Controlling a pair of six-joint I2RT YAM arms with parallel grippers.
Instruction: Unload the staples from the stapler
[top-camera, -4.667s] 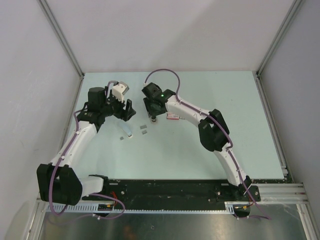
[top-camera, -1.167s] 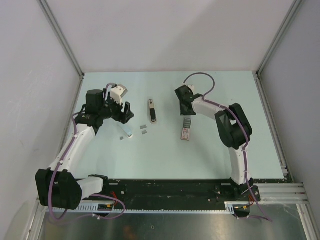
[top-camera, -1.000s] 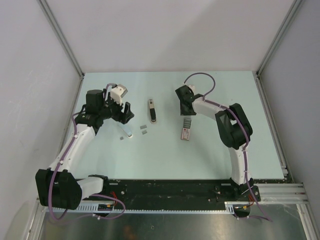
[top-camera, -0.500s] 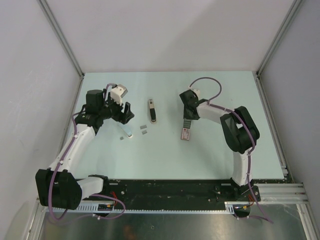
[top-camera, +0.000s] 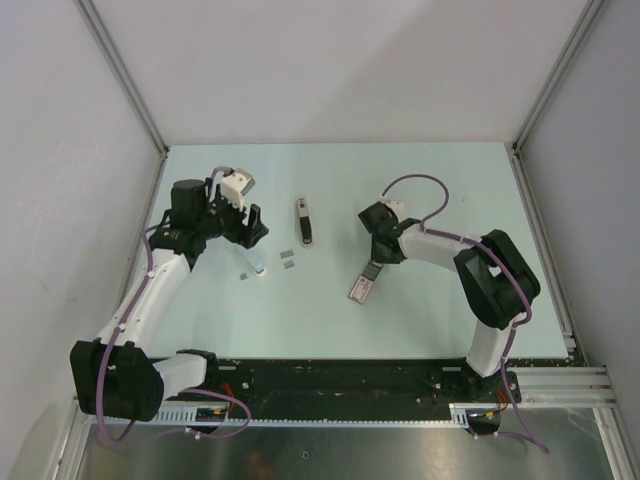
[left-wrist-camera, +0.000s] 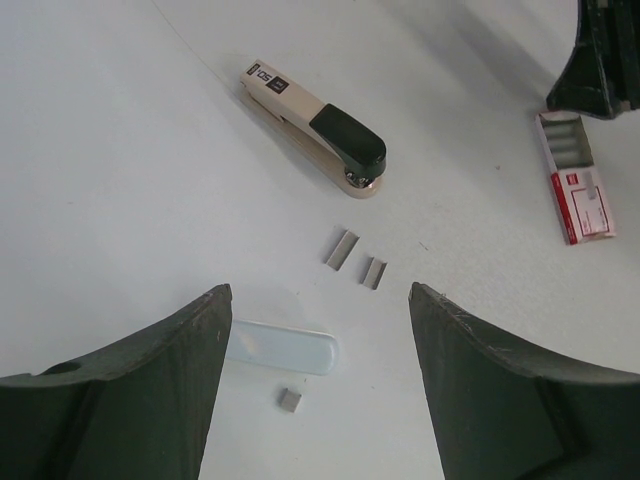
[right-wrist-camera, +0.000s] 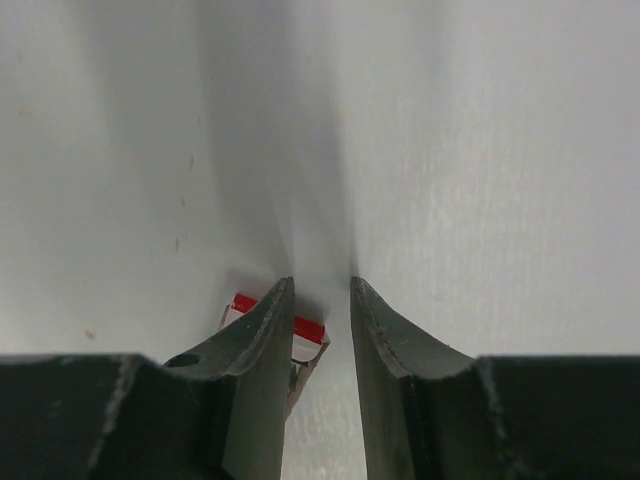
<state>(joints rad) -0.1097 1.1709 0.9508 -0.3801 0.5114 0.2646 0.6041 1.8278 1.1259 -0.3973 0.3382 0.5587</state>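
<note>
Stapler lying free on the table, neither arm holding it.
The stapler (top-camera: 304, 221) lies left of centre toward the far side, with 2 strips of staples (left-wrist-camera: 341, 249) just near of it. The left gripper (left-wrist-camera: 318, 295) hovers to their left, spread wide and empty. The right gripper (right-wrist-camera: 318, 290), fingers almost together, sits at the red-white packet (top-camera: 362, 288); I cannot tell whether it pinches it.

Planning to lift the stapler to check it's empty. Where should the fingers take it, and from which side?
Take the slim beige-and-black stapler across its long sides near mid-length, probably from straight above: it lies flat, narrow, with bare table along both flanks.
</note>
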